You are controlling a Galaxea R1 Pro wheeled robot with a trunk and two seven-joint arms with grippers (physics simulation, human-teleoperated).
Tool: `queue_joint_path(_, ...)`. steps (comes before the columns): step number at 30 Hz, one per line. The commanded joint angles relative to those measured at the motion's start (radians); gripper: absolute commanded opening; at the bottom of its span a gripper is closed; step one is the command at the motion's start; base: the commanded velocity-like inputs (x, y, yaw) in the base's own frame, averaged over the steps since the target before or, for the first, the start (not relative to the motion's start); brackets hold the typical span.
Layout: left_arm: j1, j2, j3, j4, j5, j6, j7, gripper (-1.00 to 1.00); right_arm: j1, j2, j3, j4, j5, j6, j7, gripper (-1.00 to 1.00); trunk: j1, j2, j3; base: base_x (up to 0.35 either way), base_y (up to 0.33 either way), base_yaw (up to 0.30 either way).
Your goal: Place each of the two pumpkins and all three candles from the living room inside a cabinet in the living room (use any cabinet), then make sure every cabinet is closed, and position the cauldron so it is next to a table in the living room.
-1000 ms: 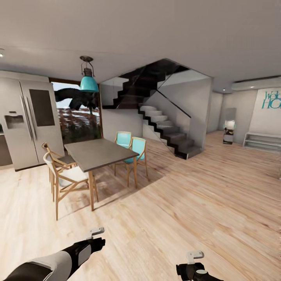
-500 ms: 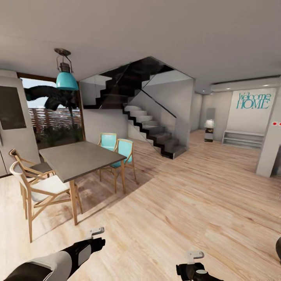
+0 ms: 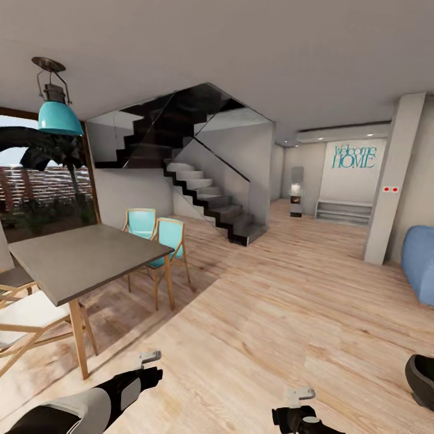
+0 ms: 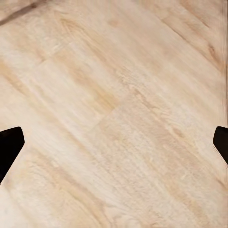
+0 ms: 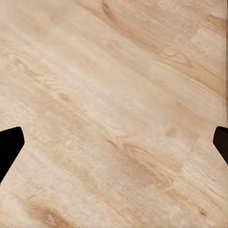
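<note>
A round black pot with a wide mouth, the cauldron point(image 3: 422, 377), stands on the wood floor at the right edge of the head view, partly cut off. My left gripper point(image 3: 147, 359) hangs low over the floor at the bottom left, and my right gripper point(image 3: 299, 395) at the bottom centre-right. In the wrist views the left gripper point(image 4: 114, 147) and the right gripper point(image 5: 114, 147) are open, their dark fingertips point(image 4: 8, 145) point(image 5: 9, 145) far apart over bare planks. The pumpkins, candles, cabinet and coffee table are out of view.
A tall grey dining table point(image 3: 78, 259) with wooden chairs point(image 3: 163, 241) stands at the left. A black staircase point(image 3: 205, 193) rises behind it. A blue sofa point(image 3: 419, 262) and a white pillar point(image 3: 386, 193) are at the right. Open wood floor point(image 3: 271, 313) stretches ahead.
The camera has turned to the right, so the whole scene slid left. The fridge left the view, and the blue sofa and the black pot came in. The arms keep the same pose.
</note>
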Motion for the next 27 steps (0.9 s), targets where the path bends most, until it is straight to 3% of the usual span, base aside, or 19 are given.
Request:
queue_joint_path(1, -0.001, 0.0, -0.008, 0.001, 0.009, 0.002, 0.002, 1.0, -0.002, 0.001, 0.008, 0.004, -0.009, -0.006, 0.0, 1.0, 0.001, -0.001, -0.001, 0.321, 0.153, -0.268)
queue_joint_path(27, -0.001, 0.0, -0.008, 0.001, 0.009, 0.002, 0.002, 1.0, -0.002, 0.001, 0.008, 0.004, -0.009, -0.012, -0.001, 1.0, 0.001, -0.001, -0.001, 0.324, 0.117, -0.268)
